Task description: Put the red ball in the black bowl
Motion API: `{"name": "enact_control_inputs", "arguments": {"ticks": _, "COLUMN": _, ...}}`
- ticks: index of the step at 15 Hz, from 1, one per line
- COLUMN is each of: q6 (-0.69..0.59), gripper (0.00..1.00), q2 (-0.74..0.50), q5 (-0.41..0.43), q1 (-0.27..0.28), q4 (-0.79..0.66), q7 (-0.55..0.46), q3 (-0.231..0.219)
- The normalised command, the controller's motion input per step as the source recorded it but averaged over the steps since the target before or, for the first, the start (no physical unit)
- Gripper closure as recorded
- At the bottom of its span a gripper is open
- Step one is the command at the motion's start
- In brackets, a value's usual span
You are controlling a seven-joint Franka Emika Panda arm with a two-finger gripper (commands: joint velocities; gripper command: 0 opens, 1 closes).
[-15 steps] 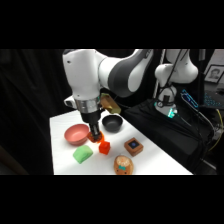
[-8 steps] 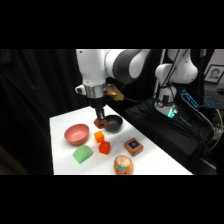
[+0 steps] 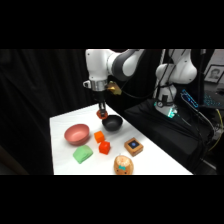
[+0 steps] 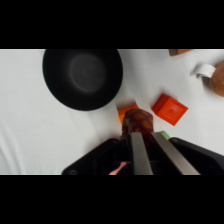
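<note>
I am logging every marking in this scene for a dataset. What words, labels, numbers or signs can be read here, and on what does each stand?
No text can be read in either view.
The brown block bears a dark blue square mark on top, with no legible characters.
The tan figure has a small teal spot; too blurred to read.
The black bowl, the pink bowl and the red ball in the gripper carry no marking.

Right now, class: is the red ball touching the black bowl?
Apart. In the wrist view the red ball sits clamped in the gripper, with white table showing between it and the black bowl; the bowl's inside is bare.
</note>
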Motion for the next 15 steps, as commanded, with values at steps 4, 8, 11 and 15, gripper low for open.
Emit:
{"name": "enact_control_inputs", "arguments": {"ticks": 4, "q6": 0.22, "gripper": 0.97, "q2": -0.28, "q5": 0.098, "q1": -0.106, "q4": -0.32, "q7": -0.13, "q3": -0.046}}
{"name": "enact_control_inputs", "arguments": {"ticks": 8, "q6": 0.22, "gripper": 0.97, "q2": -0.21, "q5": 0.094, "q1": -0.081, "q4": -0.29, "q7": -0.12, "q3": -0.046}}
{"name": "enact_control_inputs", "arguments": {"ticks": 11, "q6": 0.22, "gripper": 0.97, "q2": -0.21, "q5": 0.129, "q1": -0.062, "q4": -0.3, "q7": -0.13, "q3": -0.04}}
{"name": "enact_control_inputs", "arguments": {"ticks": 15, "q6": 0.29, "gripper": 0.98, "q2": -0.14, "q5": 0.106, "q1": -0.046, "q4": -0.28, "q7": -0.11, "q3": -0.039}}
